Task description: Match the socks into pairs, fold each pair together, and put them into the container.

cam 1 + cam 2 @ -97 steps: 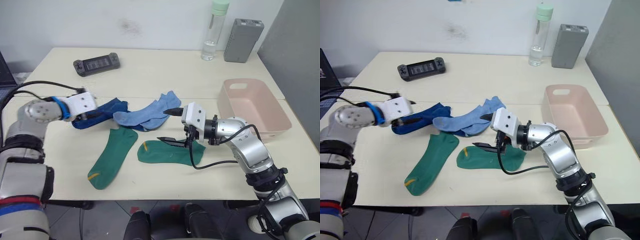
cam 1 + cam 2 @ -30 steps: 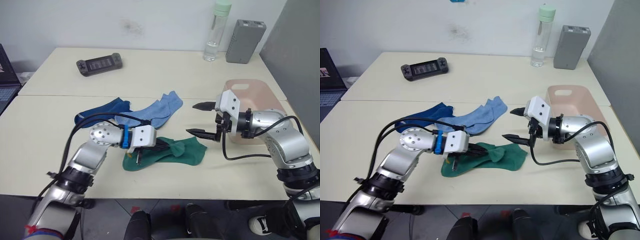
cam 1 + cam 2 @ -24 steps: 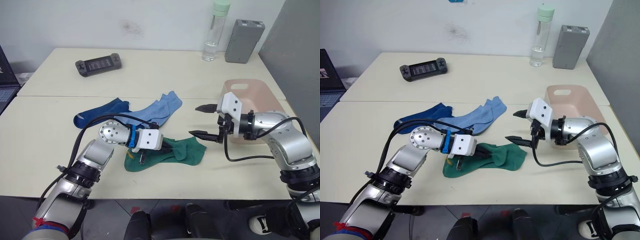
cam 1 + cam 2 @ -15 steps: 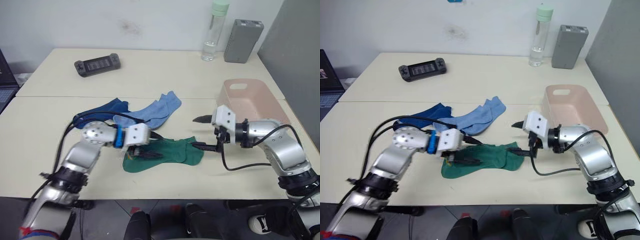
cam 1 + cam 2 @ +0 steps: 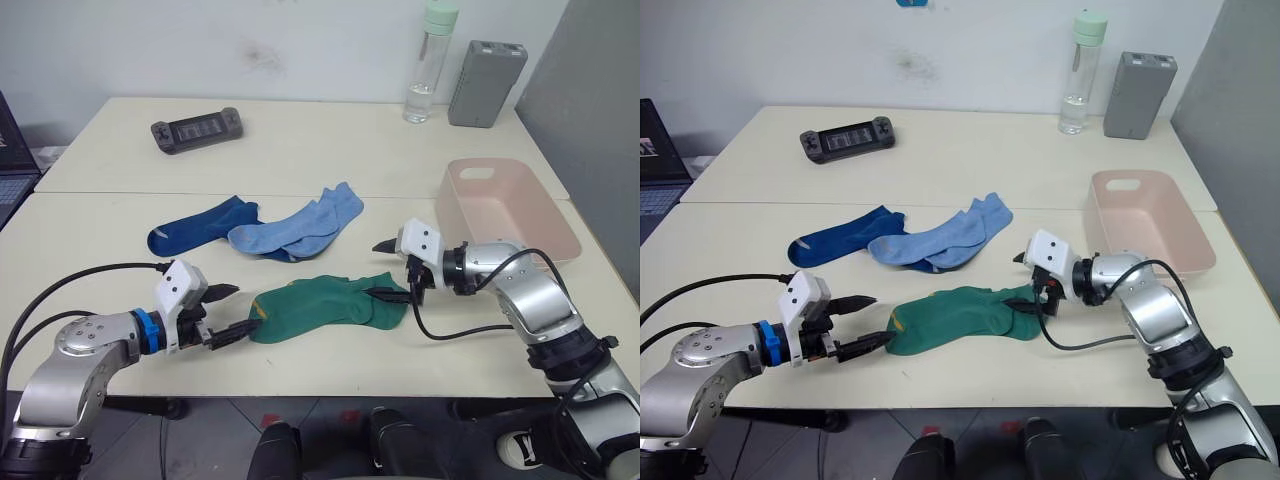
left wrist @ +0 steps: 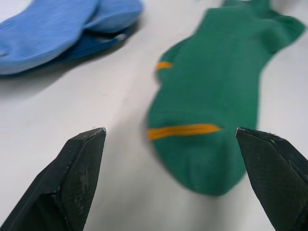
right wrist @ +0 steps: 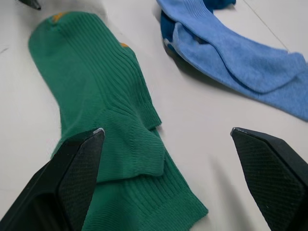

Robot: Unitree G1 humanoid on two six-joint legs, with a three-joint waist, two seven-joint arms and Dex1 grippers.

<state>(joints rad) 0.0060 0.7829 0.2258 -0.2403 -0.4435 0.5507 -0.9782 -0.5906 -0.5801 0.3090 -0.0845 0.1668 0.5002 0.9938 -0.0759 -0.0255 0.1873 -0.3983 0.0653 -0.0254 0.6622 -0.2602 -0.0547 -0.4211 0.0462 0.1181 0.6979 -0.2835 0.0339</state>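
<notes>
Lower left: left gripper [image 5: 222, 313], fingers spread and empty, just beside the toe of the stacked green socks [image 5: 325, 305] at lower centre. Centre: navy sock [image 5: 195, 226] and light blue socks [image 5: 298, 226] lying together. Right: right gripper [image 5: 392, 270], fingers apart, empty, at the green cuffs; pink container [image 5: 505, 210] at the right edge.
</notes>
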